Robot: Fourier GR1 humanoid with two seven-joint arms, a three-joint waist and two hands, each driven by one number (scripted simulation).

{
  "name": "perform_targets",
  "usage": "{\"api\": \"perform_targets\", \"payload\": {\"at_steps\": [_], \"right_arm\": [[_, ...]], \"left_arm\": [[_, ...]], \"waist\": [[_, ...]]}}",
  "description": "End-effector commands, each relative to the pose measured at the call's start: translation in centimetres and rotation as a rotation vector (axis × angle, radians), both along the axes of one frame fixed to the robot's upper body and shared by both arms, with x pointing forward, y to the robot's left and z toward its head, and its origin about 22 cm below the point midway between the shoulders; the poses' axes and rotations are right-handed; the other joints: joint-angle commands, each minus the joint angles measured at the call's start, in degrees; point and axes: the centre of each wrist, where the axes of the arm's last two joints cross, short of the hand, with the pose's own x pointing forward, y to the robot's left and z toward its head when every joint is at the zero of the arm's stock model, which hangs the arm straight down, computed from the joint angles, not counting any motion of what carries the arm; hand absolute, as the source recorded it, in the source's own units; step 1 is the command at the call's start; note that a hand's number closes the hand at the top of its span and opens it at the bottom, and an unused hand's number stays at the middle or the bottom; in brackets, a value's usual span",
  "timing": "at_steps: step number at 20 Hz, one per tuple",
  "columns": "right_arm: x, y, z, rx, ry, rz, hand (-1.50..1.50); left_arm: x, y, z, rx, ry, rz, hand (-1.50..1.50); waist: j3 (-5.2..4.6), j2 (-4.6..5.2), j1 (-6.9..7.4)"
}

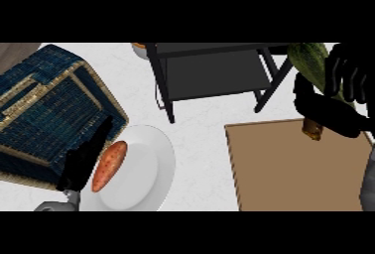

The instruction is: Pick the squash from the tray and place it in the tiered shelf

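Head view shows the squash (pixel 313 64) already off the tray (pixel 293 168) and held in the air by the right robot hand (pixel 344 79), whose dark fingers curl round its middle. Its long axis runs steeply up and down the view, green body toward the top and tan stem end (pixel 313 130) hanging just above the tray's far edge. The shelf (pixel 212 74), a black frame with dark tiers, stands just to the left of the squash, so the coming move looks like a short carry leftward and away from the robot, past the shelf's right legs. Because the squash is long and nearly upright in the view, I judge it will need turning, or a careful path, to slip between the tiers without catching the frame. The right robot hand is plainly the nearer one and already has the grasp. The left robot hand (pixel 84 158) lies well apart at the lower left, fingers straight and relaxed, holding nothing, lying over the edge of a white plate (pixel 147 183) that carries an orange sweet potato (pixel 109 165). A blue woven basket (pixel 44 119) sits beside that plate on the white surface (pixel 198 149). Nothing else shows on the tray.
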Motion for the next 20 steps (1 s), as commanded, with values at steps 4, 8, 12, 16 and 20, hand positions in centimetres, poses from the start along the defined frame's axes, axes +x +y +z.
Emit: {"api": "perform_targets", "payload": {"at_steps": [4,8,12,16,20], "right_arm": [[7.5,0.9,3.4,-0.009,0.04,-0.128,1.5],[11.2,1.0,5.0,0.001,0.053,-0.132,1.5],[14.9,1.2,2.7,-0.062,0.078,-0.088,1.5],[17.2,1.4,0.8,-0.084,0.126,-0.04,1.5],[19.3,4.4,0.1,-0.08,0.178,-0.03,1.5]], "left_arm": [[0.3,0.0,-0.6,-0.006,0.044,-0.005,0.0],[2.0,-0.2,1.5,0.012,0.04,-0.007,0.0],[1.3,-0.5,0.4,0.009,0.048,-0.004,0.0],[0.3,0.1,-0.5,0.007,0.056,-0.015,0.0],[0.1,0.3,-0.4,0.002,0.039,-0.041,0.0]], "waist": [[-0.23,0.52,0.57],[-0.2,0.6,0.81],[-0.2,0.83,1.17],[-0.2,0.86,1.22],[-0.22,1.12,2.25]]}}
